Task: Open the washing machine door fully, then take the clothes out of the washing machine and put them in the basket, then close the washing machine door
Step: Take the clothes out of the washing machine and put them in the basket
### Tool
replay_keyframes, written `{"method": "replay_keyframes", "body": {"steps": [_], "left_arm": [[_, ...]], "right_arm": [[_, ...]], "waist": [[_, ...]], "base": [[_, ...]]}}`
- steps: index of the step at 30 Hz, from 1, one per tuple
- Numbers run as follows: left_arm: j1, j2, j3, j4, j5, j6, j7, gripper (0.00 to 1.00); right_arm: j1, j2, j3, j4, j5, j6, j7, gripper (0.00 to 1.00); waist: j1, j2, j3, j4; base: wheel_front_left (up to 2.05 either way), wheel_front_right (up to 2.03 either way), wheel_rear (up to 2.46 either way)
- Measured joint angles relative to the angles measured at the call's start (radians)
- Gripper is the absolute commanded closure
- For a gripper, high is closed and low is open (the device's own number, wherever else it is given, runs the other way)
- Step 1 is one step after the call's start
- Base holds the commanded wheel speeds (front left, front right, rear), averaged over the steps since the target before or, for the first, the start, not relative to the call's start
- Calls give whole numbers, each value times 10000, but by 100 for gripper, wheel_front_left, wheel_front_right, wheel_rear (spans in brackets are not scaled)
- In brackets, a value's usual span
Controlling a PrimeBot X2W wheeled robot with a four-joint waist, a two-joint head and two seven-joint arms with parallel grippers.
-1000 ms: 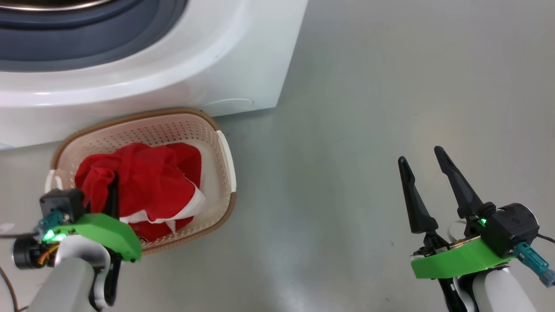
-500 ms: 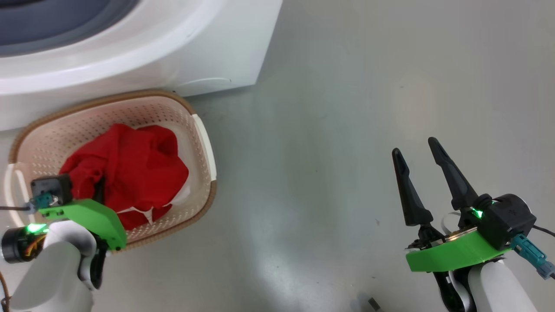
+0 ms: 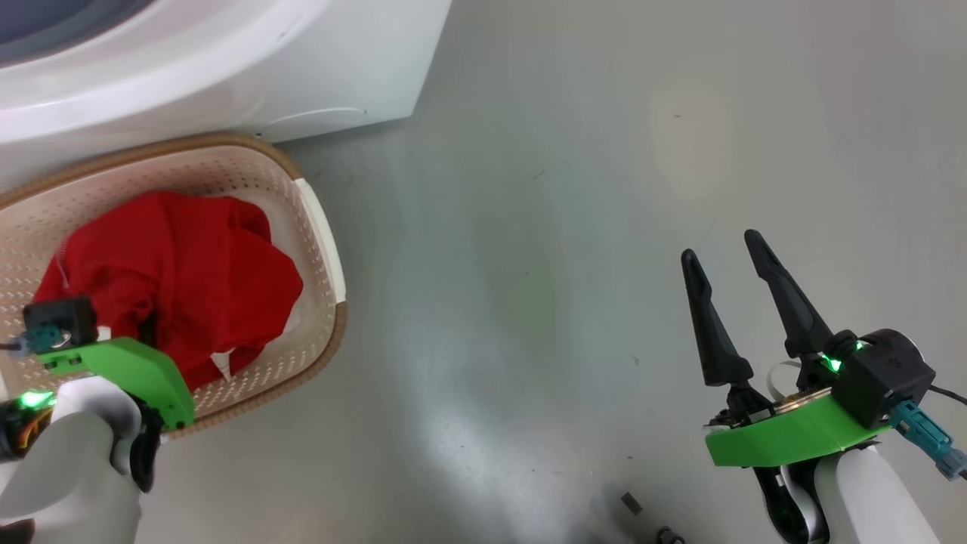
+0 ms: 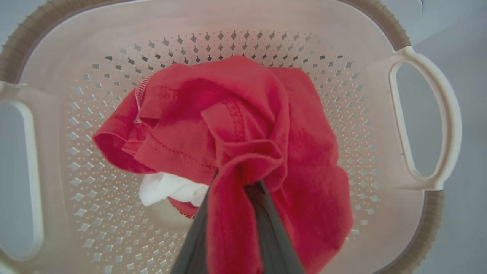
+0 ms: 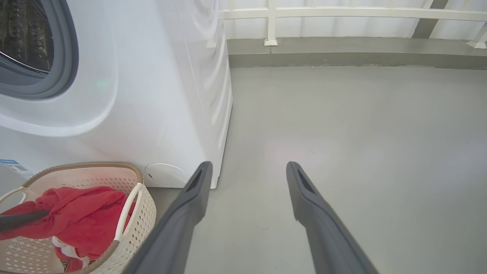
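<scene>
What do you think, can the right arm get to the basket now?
Probably yes: just bare floor lies between the right fingers and the basket. But the left fingers, pinching the clothes, hang over it, so space looks tight.

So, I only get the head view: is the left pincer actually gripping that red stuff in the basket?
Observer: Yes. In the left wrist view the left pincer is shut on a fold of the clothes, above the basket.
Operator: And can you see into the machine?
Observer: The right wrist view shows the machine with its mouth uncovered. Part of the steel drum is in sight inside the grey ring.
Operator: What's past all that bare floor?
Observer: A white rail runs along the far side, in the right wrist view.
</scene>
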Motion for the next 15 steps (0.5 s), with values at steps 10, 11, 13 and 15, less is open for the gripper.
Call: {"method": "replay_keyframes", "body": {"steps": [10, 11, 13, 15], "left_arm": [[-189, -52, -46, 675, -73, -176, -211, 0], [-196, -61, -52, 702, -90, -178, -251, 0], [-198, -73, -56, 767, -125, -253, -311, 0], [-221, -79, -71, 819, -130, -265, -426, 0]], "right_arm": [[-18, 2, -13, 36, 12, 0, 0, 0], [-18, 2, -15, 36, 12, 0, 0, 0], [-19, 2, -15, 36, 12, 0, 0, 0], [-19, 2, -25, 36, 12, 0, 0, 0]], "waist": [[0, 0, -7, -95], [0, 0, -15, -88], [0, 0, -33, -66], [0, 0, -65, -18]], "base": [[0, 0, 0], [0, 0, 0], [0, 0, 0], [0, 0, 0]]}}
